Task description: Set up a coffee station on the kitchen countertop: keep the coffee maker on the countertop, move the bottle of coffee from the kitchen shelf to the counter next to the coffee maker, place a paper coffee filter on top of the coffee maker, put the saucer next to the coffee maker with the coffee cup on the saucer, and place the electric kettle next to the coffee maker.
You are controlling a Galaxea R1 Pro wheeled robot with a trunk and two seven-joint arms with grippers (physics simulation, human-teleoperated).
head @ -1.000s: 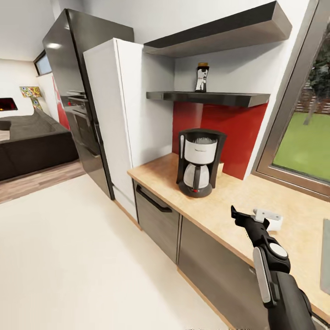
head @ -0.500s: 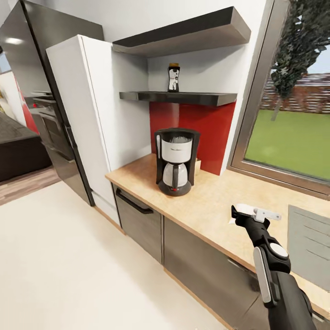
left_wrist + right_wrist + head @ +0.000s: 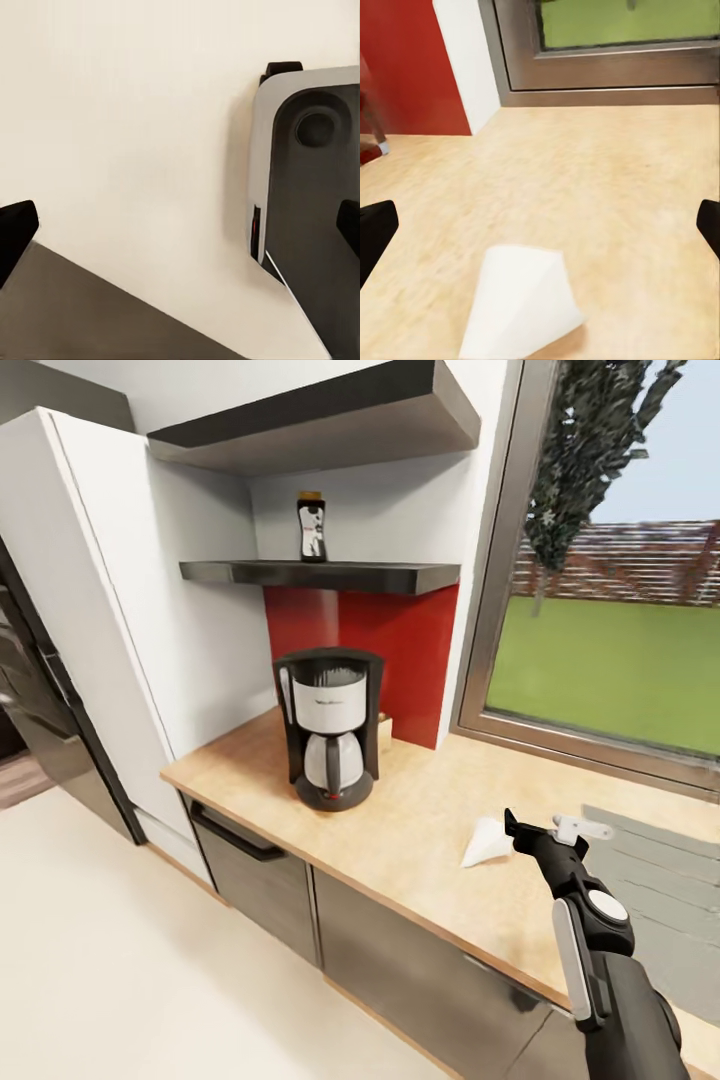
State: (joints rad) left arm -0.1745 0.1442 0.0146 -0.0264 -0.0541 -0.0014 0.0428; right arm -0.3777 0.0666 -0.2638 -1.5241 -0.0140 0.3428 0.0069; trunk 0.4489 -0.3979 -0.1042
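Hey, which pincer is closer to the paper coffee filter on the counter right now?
Right. The right pincer hovers open just beside the paper coffee filter on the countertop. The left pincer hangs low, pointing at the floor beside the robot's base.

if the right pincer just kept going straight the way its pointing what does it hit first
Most likely the white cone-shaped paper filter lying on the light wooden countertop. It sits low between the open fingers of the right pincer, just ahead. Depth is unclear, so the pincer might pass just above it.
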